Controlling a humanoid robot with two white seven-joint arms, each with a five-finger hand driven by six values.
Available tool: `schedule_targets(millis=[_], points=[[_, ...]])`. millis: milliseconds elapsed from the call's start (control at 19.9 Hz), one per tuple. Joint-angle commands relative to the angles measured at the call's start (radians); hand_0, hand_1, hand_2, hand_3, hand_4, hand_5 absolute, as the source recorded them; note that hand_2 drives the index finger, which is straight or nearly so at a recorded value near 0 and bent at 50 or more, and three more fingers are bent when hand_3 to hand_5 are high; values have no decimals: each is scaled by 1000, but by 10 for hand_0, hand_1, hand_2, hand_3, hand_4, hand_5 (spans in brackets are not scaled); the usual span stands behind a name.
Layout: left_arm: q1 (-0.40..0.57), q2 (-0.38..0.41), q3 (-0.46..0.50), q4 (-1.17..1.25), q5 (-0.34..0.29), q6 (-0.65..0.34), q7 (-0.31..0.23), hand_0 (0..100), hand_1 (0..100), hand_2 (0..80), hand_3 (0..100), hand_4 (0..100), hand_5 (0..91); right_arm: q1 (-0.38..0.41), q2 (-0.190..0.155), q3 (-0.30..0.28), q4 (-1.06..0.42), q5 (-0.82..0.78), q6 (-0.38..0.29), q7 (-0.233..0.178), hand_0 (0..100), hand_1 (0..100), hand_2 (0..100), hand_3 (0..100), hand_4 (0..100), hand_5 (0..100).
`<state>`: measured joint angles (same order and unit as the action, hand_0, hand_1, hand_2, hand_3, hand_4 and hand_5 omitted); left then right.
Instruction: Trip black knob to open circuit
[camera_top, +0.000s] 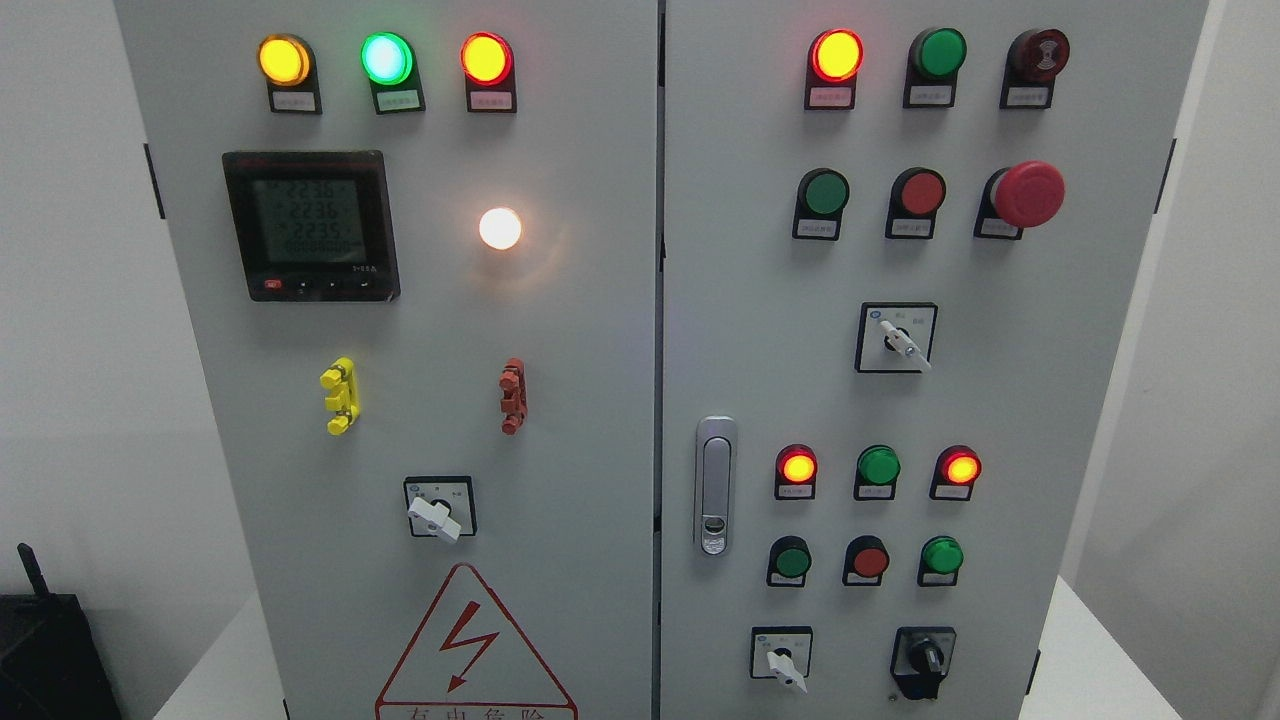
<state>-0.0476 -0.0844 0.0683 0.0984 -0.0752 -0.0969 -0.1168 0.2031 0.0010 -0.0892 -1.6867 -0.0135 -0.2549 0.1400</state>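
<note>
Neither hand shows in the head view, so finger state can't be told. Left door: meter (310, 225), white selector (436, 517), not targets. Right door: handle (715, 485), then white selector (781, 665), easy to mistake. Black knob (924, 660) sits bottom right, just beside it, pointer roughly upright. Robot should probably bring the right hand in low, pinch the knob's bar squarely, and rotate without brushing the neighbour.
</note>
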Motion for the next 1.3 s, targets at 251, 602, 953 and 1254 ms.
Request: schedule_targets(millis=[251,602,953,1254], points=[[0,0,-1,-16,0,0,0,120,389,0,0,0,0,-31,8,-33,-123,-31,52,-8,0,0,0,915,873,888],[0,0,-1,-16,0,0,0,120,389,0,0,0,0,-68,8,-23,-130,-31,89,-10,0,0,0,990,928,952],[0,0,1,-16,0,0,0,120,389,0,0,0,0,-105,5,-18,-100,-31,120,-10,0,0,0,1000,933,956],[0,0,-1,-16,0,0,0,120,389,0,0,0,0,-126,4,-18,-74,-39,131,-10,0,0,0,1000,936,955]])
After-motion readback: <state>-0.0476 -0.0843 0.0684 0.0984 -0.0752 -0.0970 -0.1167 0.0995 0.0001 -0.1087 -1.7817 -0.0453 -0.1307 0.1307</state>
